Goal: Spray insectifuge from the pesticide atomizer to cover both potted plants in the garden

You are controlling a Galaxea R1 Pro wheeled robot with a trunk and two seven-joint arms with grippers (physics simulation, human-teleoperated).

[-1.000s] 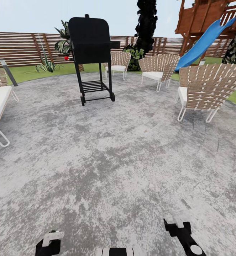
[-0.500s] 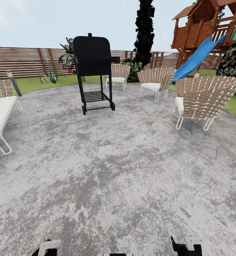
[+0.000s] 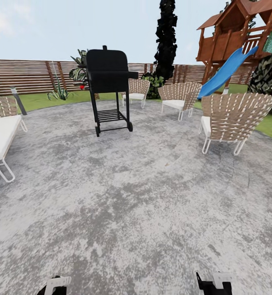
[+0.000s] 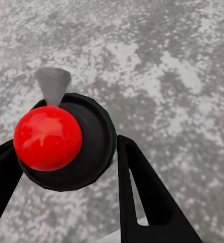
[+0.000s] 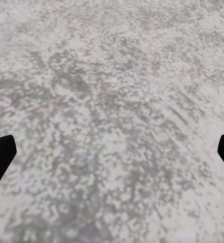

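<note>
My garden (image 3: 37,98) opens ahead: a round grey patio (image 3: 136,196) ringed by lawn and a wooden slat fence (image 3: 25,76). A play tower with a blue slide (image 3: 226,71) rises at far right beside a tall dark tree (image 3: 166,37). A black grill (image 3: 108,84) stands straight ahead on the paving, with 3 woven chairs to its right, the nearest (image 3: 234,116) large at right, and a white lounger (image 3: 0,131) at left.

The pesticide atomizer (image 4: 66,142) is already in my left gripper (image 4: 66,167): its dark round body sits between the 2 black fingers (image 4: 142,192), which close against its sides. The red spot and pale nozzle face the camera, so I judge its long axis runs along the fingers, nozzle away from the ground. My right gripper (image 5: 112,157) is spread wide with nothing between its tips, over bare paving.

I cannot pick out the 2 potted plants here. Greenery by the fence left of the grill is too small to identify. The next move is driving, and the grill stands in the direct path forward.
</note>
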